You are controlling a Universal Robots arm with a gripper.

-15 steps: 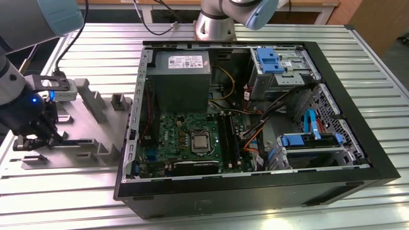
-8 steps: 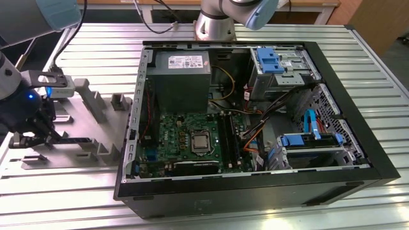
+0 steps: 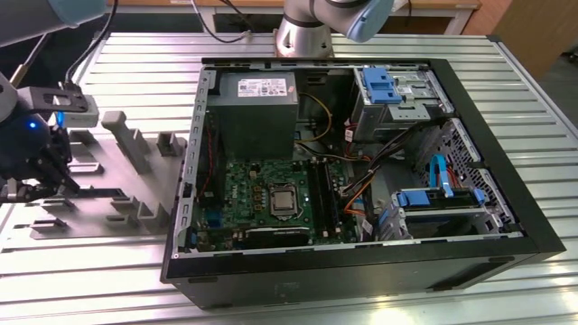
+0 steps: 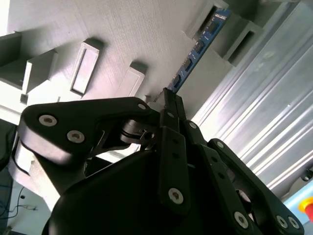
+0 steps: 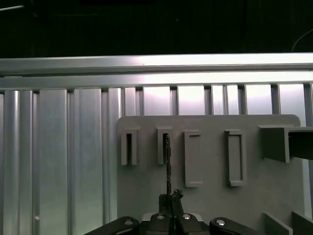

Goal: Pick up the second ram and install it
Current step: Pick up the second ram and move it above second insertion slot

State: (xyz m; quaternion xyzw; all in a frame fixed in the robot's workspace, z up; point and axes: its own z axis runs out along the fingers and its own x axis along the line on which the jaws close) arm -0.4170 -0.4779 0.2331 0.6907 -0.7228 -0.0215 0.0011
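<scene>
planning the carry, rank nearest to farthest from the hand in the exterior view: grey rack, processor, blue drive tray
1. grey rack, right at the hand, exterior view's left
2. processor, middle of the case
3. blue drive tray, exterior view's right

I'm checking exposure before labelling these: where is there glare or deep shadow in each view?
First wrist view: glare streaks the metal table and the background beyond it is almost black. Second wrist view: the gripper, shut on the second ram, is a dark mass against the pale grey holder. Exterior view: even light, with a blue light glowing on the arm.
</scene>
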